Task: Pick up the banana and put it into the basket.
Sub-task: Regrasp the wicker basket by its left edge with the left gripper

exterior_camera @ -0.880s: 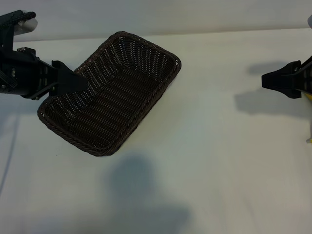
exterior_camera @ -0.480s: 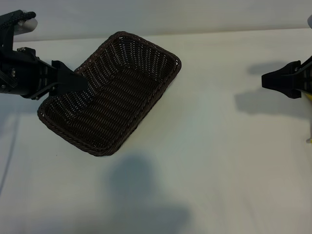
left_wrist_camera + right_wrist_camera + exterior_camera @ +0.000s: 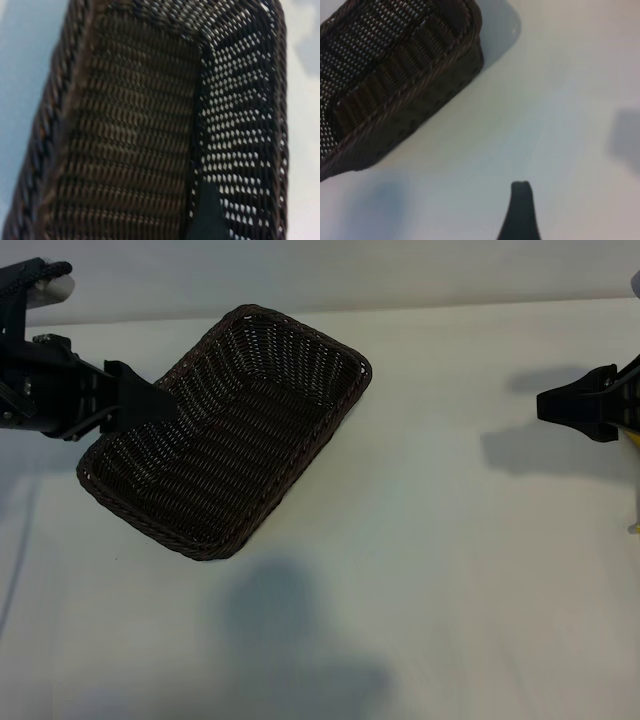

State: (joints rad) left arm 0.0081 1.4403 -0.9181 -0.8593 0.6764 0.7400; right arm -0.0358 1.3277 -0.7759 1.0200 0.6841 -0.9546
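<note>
Banana: not clearly in view; only a thin yellow sliver [image 3: 634,440] showed at the far right edge behind the right gripper, so its place could not be told for certain.
Tabletop [image 3: 450,590]: white, bare across the middle.
Basket [image 3: 225,430]: dark woven wicker, empty, lying slantwise at upper left.
Left gripper [image 3: 140,400]: fingers apart, nothing held, over the basket's left rim.
Right gripper [image 3: 560,410]: fingers apart, empty, at the right edge, well apart from the basket.
Step, judged: locate the banana first, close on its middle, then carry it over the rim.
</note>
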